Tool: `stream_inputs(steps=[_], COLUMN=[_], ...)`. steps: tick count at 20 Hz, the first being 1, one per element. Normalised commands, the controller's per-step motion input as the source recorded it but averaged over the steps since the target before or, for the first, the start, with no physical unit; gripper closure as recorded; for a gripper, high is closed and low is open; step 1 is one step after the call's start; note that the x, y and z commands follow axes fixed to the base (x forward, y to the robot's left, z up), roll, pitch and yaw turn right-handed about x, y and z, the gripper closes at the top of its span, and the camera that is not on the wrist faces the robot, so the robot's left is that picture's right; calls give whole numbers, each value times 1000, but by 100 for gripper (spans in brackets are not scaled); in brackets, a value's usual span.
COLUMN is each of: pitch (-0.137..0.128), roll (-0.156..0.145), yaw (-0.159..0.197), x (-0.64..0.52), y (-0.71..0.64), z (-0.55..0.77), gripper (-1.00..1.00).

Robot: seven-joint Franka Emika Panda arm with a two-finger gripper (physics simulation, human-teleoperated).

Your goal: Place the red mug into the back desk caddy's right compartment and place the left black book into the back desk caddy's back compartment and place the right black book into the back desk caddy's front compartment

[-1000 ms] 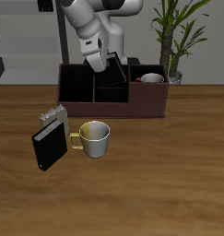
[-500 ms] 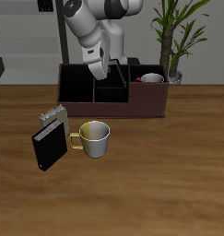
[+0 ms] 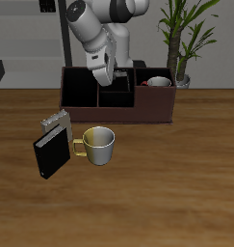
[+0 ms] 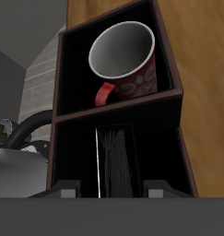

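Wooden tabletop [image 3: 167, 193] carried everything, with a potted plant [image 3: 183, 39] beyond its back edge. Toward that back edge stood the back desk caddy [image 3: 118, 108], and the red mug [image 4: 125, 61] stood upright in the right compartment [image 3: 158, 95], white inside and red handle showing in the wrist view. In a black-walled section next to that one, a black book [image 4: 112, 159] stood on edge, its top between the fingers of the gripper [image 3: 110, 79], which reached down into the caddy; whether the fingers pressed the book or stood just clear of it could not be told. Nearer the table's front edge, well apart from the caddy, the other black book [image 3: 51, 152] stood upright, with a grey patterned book [image 3: 55, 122] just behind it and a pale mug [image 3: 97, 145] with a yellow handle beside them.
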Motion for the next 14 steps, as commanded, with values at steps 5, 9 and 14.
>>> stream_inputs(steps=[5, 9, 14], pitch=[-5, -19, -41], roll=[8, 2, -23], yaw=[-5, -34, -44], x=[10, 2, 35], y=[42, 15, -99], z=[53, 127, 260], gripper=[-100, -100, -100])
